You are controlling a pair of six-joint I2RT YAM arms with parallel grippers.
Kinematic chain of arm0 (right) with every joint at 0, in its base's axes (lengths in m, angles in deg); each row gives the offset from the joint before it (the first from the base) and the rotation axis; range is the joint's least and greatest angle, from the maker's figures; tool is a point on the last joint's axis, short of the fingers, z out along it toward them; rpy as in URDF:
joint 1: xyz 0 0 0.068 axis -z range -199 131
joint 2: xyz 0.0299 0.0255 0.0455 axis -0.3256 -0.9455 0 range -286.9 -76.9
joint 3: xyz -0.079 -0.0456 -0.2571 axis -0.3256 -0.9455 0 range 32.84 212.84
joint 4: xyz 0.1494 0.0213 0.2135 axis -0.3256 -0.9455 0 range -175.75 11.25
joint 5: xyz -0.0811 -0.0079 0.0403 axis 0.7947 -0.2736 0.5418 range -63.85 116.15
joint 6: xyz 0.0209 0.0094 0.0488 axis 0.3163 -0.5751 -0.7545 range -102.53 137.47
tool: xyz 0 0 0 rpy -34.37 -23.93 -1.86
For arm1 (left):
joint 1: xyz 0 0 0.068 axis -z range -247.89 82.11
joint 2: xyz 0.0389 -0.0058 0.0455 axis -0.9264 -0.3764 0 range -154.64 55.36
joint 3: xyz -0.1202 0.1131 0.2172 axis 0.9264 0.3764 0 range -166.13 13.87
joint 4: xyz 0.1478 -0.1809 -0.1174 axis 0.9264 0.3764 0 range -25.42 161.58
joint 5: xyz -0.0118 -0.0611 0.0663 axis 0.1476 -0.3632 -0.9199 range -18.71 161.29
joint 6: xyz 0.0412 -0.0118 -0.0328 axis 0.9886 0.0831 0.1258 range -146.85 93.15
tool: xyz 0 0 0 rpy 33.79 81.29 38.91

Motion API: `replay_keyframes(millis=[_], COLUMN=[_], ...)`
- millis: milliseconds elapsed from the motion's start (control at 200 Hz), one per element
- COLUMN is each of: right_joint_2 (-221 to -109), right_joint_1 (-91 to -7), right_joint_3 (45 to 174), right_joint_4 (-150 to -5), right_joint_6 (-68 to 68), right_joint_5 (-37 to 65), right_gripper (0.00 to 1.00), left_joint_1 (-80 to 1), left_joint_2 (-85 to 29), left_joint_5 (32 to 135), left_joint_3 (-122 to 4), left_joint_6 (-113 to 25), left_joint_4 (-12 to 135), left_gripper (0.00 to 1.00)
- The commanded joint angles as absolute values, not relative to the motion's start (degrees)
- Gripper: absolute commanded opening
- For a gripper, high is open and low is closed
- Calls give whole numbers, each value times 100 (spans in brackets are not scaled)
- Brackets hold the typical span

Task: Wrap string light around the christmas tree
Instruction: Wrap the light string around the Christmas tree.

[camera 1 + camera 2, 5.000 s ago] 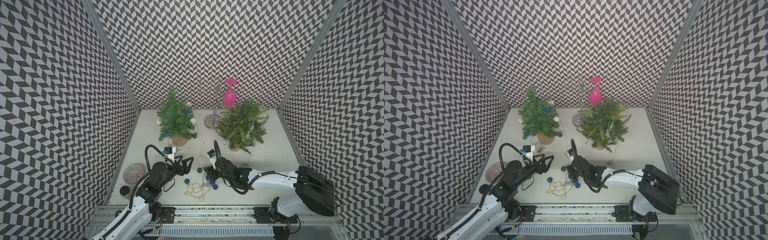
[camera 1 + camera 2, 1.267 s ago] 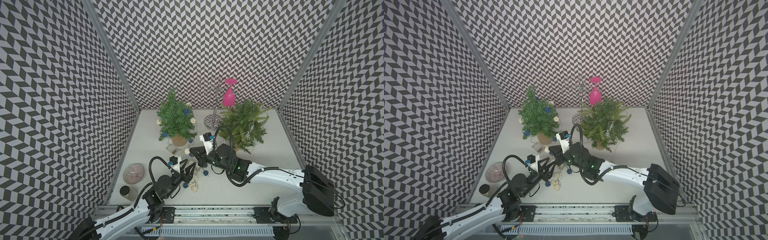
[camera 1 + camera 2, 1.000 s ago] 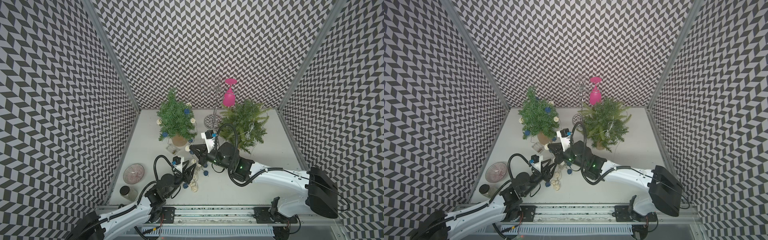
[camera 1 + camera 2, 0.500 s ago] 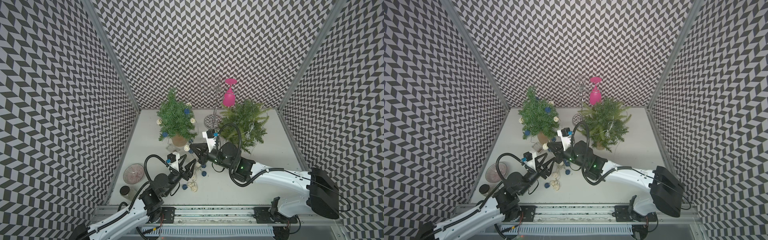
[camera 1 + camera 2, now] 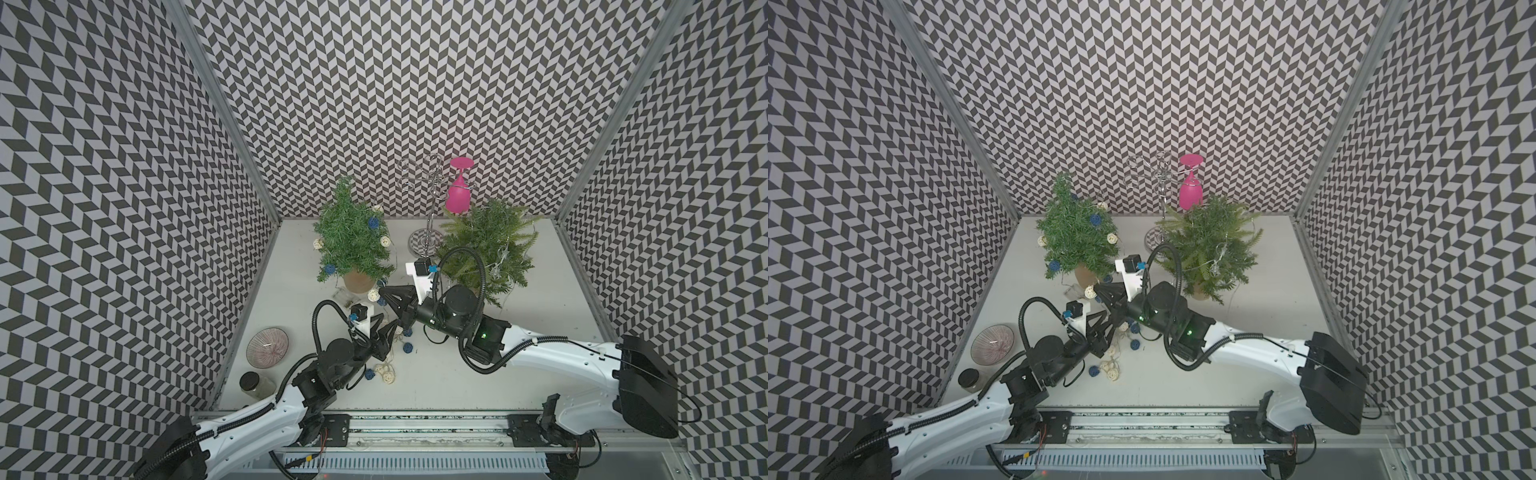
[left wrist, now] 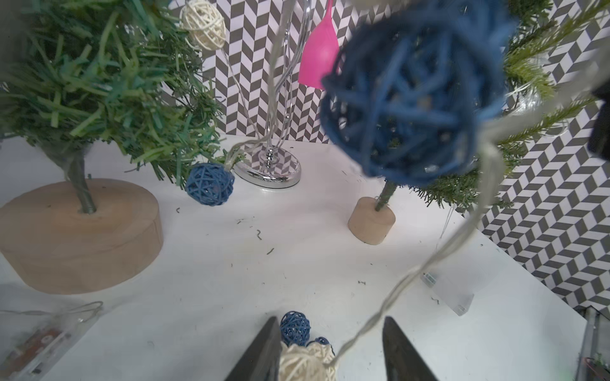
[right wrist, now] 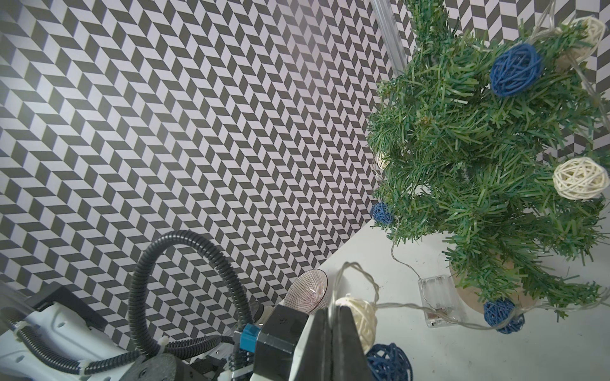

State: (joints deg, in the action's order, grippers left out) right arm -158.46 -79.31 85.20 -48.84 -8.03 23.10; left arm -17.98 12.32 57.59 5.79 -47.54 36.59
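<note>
Toward the back of the table stood the christmas tree, upright on its round wooden base. Part of the string light was already on it: blue and cream woven balls sat among the green branches in both top views, and one blue ball was low down near the base. From there the thin wire went to the front, where more balls lay loose on the table between the two arms.

The right gripper was pressed fully together, with the wire pinched between its fingers and a cream ball just behind them. The left gripper was low over the loose balls with its jaws apart. A cream ball and the wire were between the fingers, but nothing was squeezed.

The clear battery box lay just beside the tree base. A second tree stood to the right, and behind it a chrome rack carried a pink glass. A bowl and a jar were by the left wall.
</note>
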Motion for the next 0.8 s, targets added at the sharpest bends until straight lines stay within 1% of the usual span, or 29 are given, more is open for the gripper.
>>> replay_keyframes(millis=[0,65,105,215,466,696,796], right_joint_2=[-15691,-15673,-15651,-15575,-15582,-15676,-15654], right_joint_1=[-7969,-7964,-7965,-7917,-7767,-7495,-7425], right_joint_3=[8497,8463,8438,8325,8293,8370,8419], right_joint_4=[-4473,-4480,-4512,-4502,-4512,-4588,-4725], right_joint_6=[-879,-889,-876,-899,-938,-1008,-954], right_joint_5=[2268,2339,2434,2654,2624,2499,2527], right_gripper=[0,0,0,0,0,0,5], left_joint_1=[-1770,-1765,-1768,-1768,-1780,-1779,-1796], left_joint_2=[1240,1319,1417,1914,2985,3364,3651], left_joint_5=[5643,5658,5665,5724,5731,5549,5529], left_joint_3=[408,395,378,452,401,164,52], left_joint_6=[-4801,-4821,-4863,-4908,-5120,-5077,-5040], left_joint_4=[3292,3362,3497,3746,4537,5156,5372], left_gripper=[27,9,0,0,0,0,0])
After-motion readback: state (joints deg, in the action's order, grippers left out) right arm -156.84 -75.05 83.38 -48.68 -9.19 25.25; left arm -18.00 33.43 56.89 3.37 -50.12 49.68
